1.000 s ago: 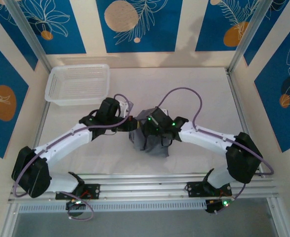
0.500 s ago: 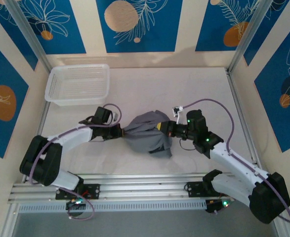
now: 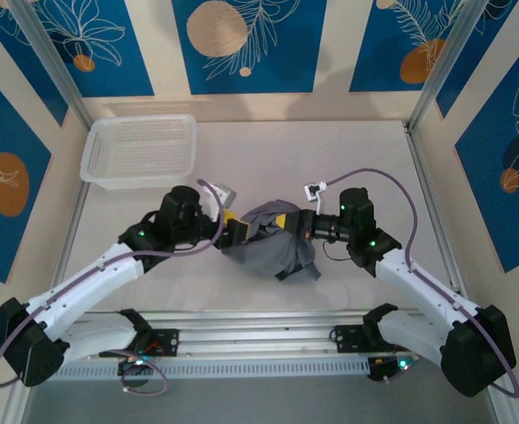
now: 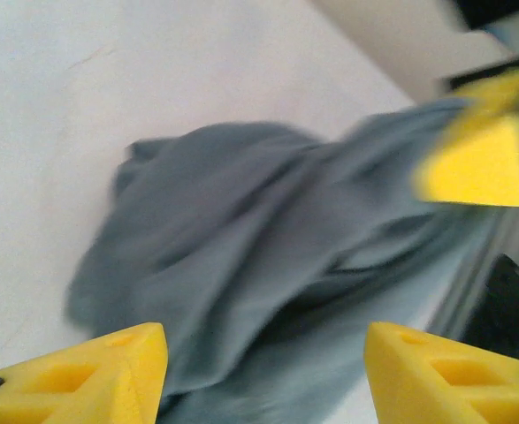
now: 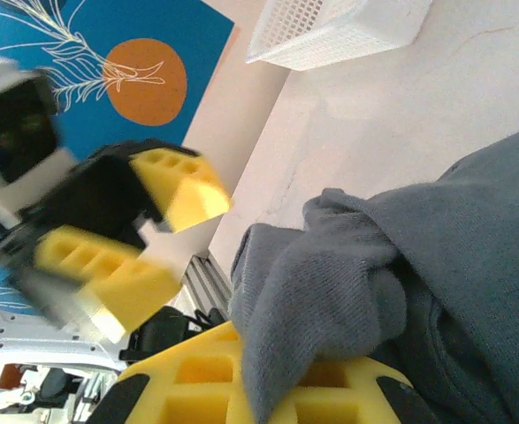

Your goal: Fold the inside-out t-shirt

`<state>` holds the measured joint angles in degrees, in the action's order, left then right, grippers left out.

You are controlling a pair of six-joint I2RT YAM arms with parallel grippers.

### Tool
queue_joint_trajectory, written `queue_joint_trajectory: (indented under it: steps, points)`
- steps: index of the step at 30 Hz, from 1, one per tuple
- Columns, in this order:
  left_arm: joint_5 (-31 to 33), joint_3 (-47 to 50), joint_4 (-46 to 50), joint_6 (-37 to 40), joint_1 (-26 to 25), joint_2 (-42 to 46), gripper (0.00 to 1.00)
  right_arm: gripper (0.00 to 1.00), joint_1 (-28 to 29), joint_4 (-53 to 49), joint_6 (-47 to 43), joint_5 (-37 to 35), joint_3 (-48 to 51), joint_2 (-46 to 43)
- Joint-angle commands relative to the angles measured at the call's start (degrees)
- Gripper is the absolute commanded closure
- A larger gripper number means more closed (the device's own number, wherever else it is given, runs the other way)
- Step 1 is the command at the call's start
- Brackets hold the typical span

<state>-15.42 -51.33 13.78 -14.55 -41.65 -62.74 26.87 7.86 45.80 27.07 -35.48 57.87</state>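
I note a white mesh-sided plastic basket at the far left corner of the pale tabletop. My left gripper stands with jaws apart and nothing between them, just beside the bunched slate-grey soft-cloth t-shirt at mid-table. My right gripper is clamped on a fold of that shirt.

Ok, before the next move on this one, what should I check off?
1. right gripper shut on the grey t-shirt: ok.
2. left gripper open, nothing between its fingers: ok.
3. Shirt lying flat on the table: not ok, bunched in a heap.
4. Which part of the shirt is gripped: cannot tell.
5. white mesh basket apart from the shirt and both grippers: ok.
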Motion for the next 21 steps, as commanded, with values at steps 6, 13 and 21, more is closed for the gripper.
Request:
queue_joint_trajectory:
  steps: [6, 13, 21]
  points:
    - [9.9, -8.8, 1.4, 5.6, -3.0, -13.7, 0.39, 1.00, 1.0, -0.8, -1.6, 3.0, -3.6, -0.1]
    - [-5.0, -12.5, -1.8, 7.5, -2.6, -19.3, 0.37, 1.00, 1.8, -2.5, -2.2, 2.8, -4.6, 0.1]
    - [-3.0, -12.6, 0.5, 6.7, -1.8, -21.0, 0.88, 1.00, 0.6, -3.2, -2.0, 2.2, -5.1, 1.1]
